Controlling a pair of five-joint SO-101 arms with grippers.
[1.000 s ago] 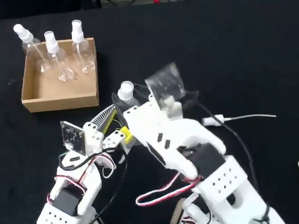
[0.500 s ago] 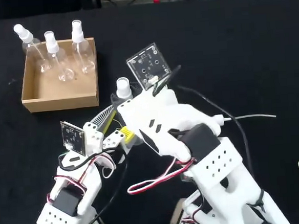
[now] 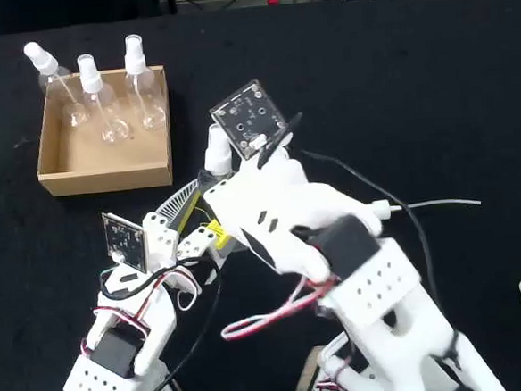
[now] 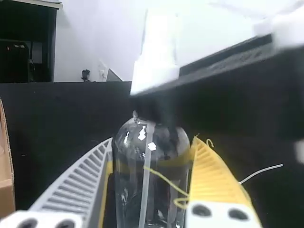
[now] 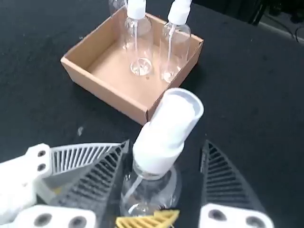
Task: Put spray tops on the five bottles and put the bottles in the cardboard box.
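My left gripper [image 4: 151, 147] clamps the bottle [image 4: 142, 190] while my right gripper [image 5: 166, 145] straddles the tilted spray top [image 5: 167, 124], fingers spread apart; closing off-centre could knock it askew.

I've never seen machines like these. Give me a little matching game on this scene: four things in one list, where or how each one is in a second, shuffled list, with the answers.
Things
1. cardboard box
2. bottle outside the box
3. right tool
4. white cable

States
A. runs as a thin line across the black table
B. open, straddling the spray top
C. holds three capped bottles
D. clamped in the left tool

Pairs: 1-C, 2-D, 3-B, 4-A
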